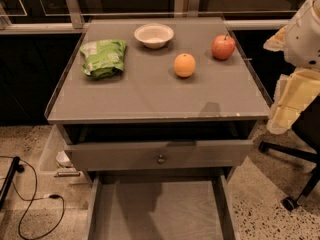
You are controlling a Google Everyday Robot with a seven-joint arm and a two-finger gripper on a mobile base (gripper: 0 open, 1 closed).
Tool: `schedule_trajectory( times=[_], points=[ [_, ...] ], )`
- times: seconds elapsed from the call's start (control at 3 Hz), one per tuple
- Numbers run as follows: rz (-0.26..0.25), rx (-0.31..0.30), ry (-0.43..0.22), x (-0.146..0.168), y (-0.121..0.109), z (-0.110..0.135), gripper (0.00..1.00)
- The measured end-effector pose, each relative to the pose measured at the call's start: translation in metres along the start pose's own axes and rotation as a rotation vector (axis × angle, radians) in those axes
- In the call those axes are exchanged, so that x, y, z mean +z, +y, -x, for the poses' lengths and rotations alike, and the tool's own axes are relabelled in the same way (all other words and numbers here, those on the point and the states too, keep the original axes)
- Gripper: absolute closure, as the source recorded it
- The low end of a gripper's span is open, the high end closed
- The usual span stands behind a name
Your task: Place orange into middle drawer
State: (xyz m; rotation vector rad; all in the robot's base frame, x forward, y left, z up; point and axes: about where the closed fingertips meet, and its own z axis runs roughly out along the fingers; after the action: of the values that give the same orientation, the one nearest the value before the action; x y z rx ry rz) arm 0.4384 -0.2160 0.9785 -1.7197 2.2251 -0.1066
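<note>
Orange (184,65): sits on the grey cabinet top (150,96), right of centre, out in the open and touching nothing.
Orange's lie: round all over, so it has no long axis; which way its stem end faces I cannot tell.
Neighbours: red apple (223,47) near it to the back right, white bowl (154,35) behind and to its left, green bag (103,58) well apart on the left.
Middle drawer (157,209): pulled far out toward me below the cabinet, side walls running front to back, pale wood-grain floor bare.
Knob drawer (161,159): just above it, open only a little.
Gripper (287,109): off the cabinet's right edge, pale yellow below a white arm, well apart from the orange; wide open.
Floor: black cable (30,204) on the left, chair base (292,184) on the right.
</note>
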Motion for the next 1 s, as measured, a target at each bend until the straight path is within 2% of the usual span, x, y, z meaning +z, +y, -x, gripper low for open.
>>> schedule_trajectory(
  times=[0.67, 1.0],
  points=[
    [-0.005, -0.025, -0.021, 0.006, -0.007, 0.008, 0.00],
    [-0.017, -0.059, -0.127, 0.023, -0.028, 0.023, 0.00]
  ],
)
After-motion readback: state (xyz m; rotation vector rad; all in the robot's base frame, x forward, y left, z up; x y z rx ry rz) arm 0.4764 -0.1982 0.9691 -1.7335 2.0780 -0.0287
